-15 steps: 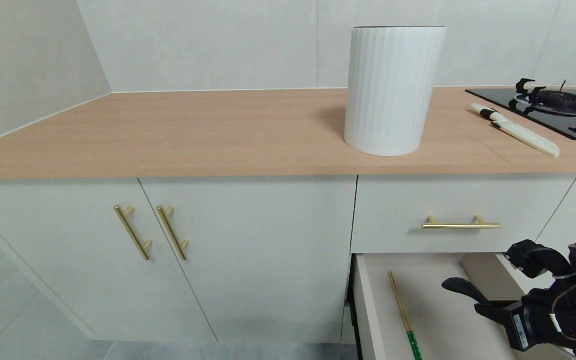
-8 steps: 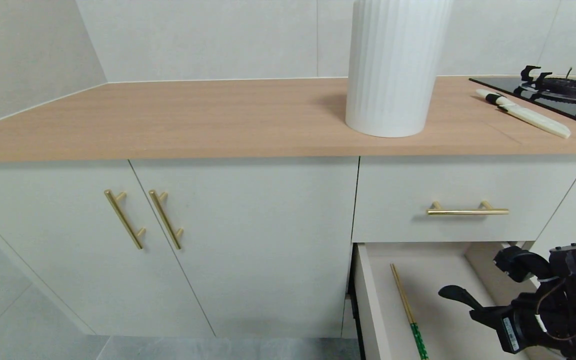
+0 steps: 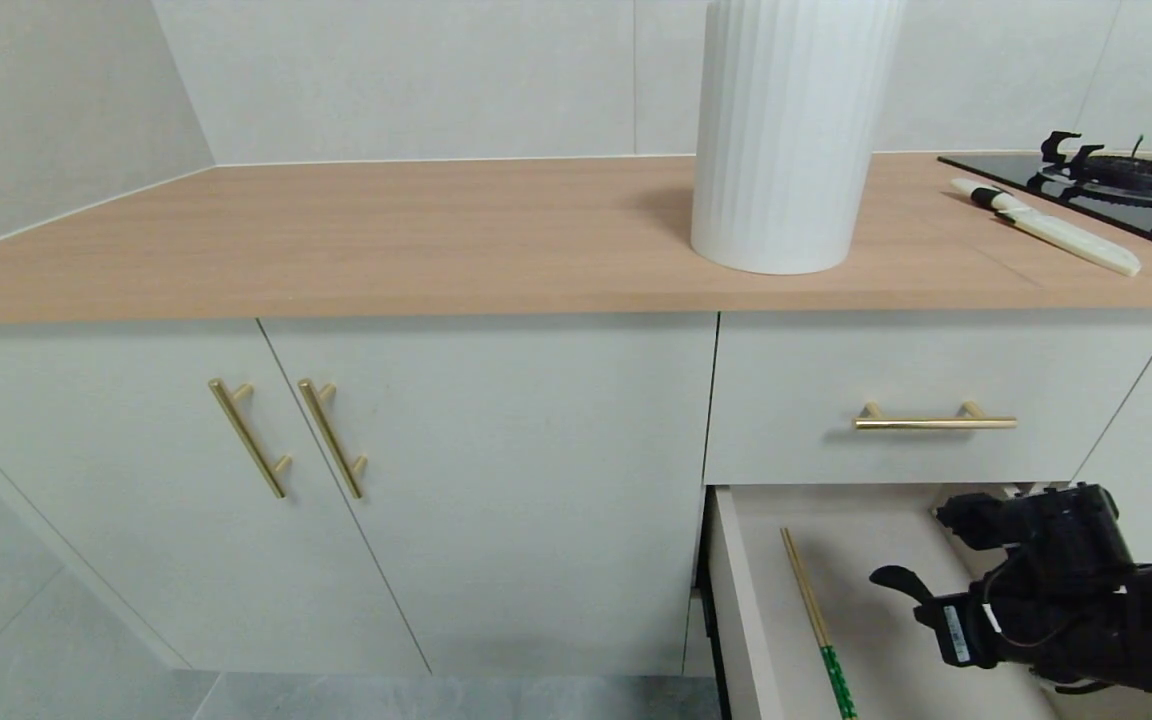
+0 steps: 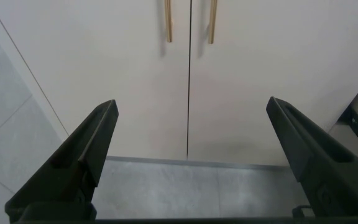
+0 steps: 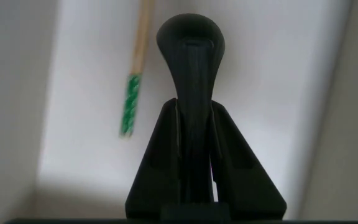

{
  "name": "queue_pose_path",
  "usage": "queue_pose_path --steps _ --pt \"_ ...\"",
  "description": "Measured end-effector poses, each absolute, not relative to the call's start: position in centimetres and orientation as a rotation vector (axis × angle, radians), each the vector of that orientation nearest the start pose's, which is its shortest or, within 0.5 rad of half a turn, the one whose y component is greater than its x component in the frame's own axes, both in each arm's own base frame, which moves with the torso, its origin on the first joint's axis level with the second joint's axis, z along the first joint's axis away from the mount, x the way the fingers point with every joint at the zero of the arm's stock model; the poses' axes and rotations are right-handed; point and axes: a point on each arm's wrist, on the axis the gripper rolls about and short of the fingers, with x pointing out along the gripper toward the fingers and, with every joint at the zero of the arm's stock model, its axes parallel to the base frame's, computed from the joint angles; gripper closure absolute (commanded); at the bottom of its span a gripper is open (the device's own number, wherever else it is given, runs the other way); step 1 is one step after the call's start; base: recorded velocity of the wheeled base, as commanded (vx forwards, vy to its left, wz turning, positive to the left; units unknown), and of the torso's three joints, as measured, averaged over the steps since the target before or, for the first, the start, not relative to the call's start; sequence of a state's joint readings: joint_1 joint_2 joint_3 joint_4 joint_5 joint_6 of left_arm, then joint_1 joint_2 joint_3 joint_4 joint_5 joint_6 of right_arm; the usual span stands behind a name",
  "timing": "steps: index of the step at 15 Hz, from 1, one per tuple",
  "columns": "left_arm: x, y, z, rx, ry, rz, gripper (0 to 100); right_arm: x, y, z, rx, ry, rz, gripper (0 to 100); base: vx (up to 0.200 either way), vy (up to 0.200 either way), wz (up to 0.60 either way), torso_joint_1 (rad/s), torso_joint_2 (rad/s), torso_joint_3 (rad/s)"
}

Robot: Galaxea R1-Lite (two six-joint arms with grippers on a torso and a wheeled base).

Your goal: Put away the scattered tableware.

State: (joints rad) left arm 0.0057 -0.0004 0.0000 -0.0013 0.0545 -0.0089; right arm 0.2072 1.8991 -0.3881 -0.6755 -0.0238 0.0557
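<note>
In the head view you have the wooden worktop (image 3: 386,235) across the frame, with a tall white ribbed canister (image 3: 786,140) standing on it toward the right. Farther right, a pale knife (image 3: 1046,238) with a dark band lies flat on the worktop, just beside the black hob (image 3: 1126,190). Below the worktop there are two cabinet doors (image 3: 336,500) with gold handles and a shut upper drawer (image 3: 926,380). Under that, the lower drawer (image 3: 736,600) is pulled out. The chopsticks (image 3: 814,625) lie on its floor along its left wall, green ends toward you. Your right tool (image 3: 894,578) hangs over the open drawer to the right of the chopsticks, near them but not touching.

In the left wrist view your left tool (image 4: 191,107) has its fingers (image 4: 95,149) spread wide apart with nothing between them. It faces the two cabinet doors (image 4: 247,81), low down near the grey tiled floor (image 4: 185,186).

In the right wrist view your right tool (image 5: 191,43) has its fingers pressed together around a black spoon. Beyond the tip you see the chopsticks (image 5: 135,74) lying on the pale floor of the drawer (image 5: 272,81), off to one side of the tool and apart from it.
</note>
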Motion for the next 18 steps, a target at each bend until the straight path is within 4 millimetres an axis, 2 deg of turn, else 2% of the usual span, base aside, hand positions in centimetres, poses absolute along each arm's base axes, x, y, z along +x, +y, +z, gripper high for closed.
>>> queue_pose_path --steps 5,9,14,15,18 --pt "-2.3 0.1 7.6 -0.009 -0.002 0.061 0 27.3 5.9 -1.3 -0.025 0.674 0.054 100 0.0 0.0 0.0 0.0 0.0 0.0" --pt "-2.3 0.1 7.6 -0.009 -0.002 0.06 0 26.8 5.8 -4.9 -0.061 0.693 0.006 100 0.0 0.0 0.0 0.0 0.0 0.0" --pt "-2.3 0.1 7.6 -0.009 -0.002 0.06 0 26.4 5.9 -6.2 -0.073 0.741 0.005 100 0.0 0.0 0.0 0.0 0.0 0.0" --pt "-2.3 0.1 7.6 -0.009 -0.002 0.06 0 26.4 5.9 -6.2 -0.073 0.742 0.005 0 0.0 0.0 0.0 0.0 0.0 0.0" --pt "-2.3 0.1 7.6 -0.009 -0.002 0.061 0 26.4 5.9 -6.1 -0.071 0.731 0.006 0 0.0 0.0 0.0 0.0 0.0 0.0"
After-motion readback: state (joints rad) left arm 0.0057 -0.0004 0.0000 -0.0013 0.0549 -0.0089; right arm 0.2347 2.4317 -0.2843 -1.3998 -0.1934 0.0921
